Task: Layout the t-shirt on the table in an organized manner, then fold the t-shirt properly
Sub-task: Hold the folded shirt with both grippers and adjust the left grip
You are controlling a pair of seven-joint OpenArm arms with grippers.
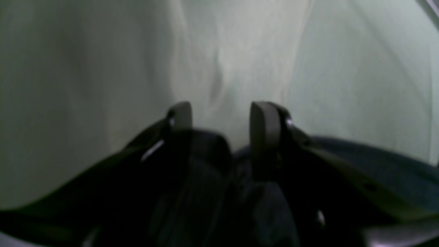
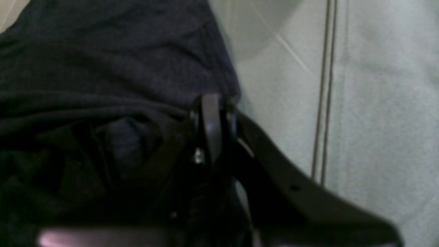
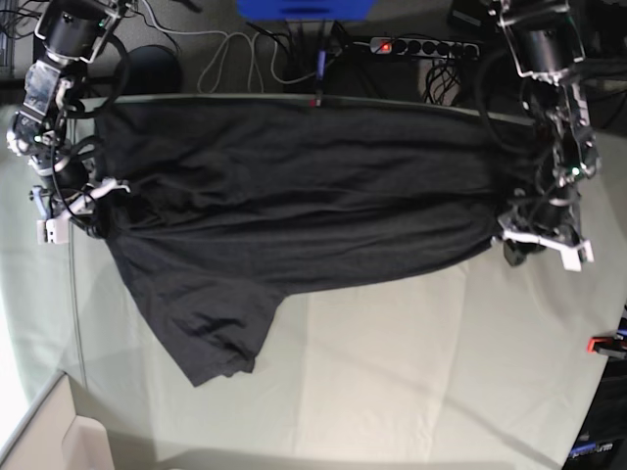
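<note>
Black t-shirt (image 3: 294,196) stretched across pale green surface (image 3: 411,372), right claw (image 2: 213,120) clenched on one end, left claw (image 1: 221,118) parted around the opposite edge.

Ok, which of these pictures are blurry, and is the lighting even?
Left wrist view: soft and dim, the large black fabric t-shirt nearly featureless. Right wrist view: also blurred, foreground dark. Base view: sharpest, evenly lit, faint shadows on the pale greenish-grey cloth-covered table.
</note>
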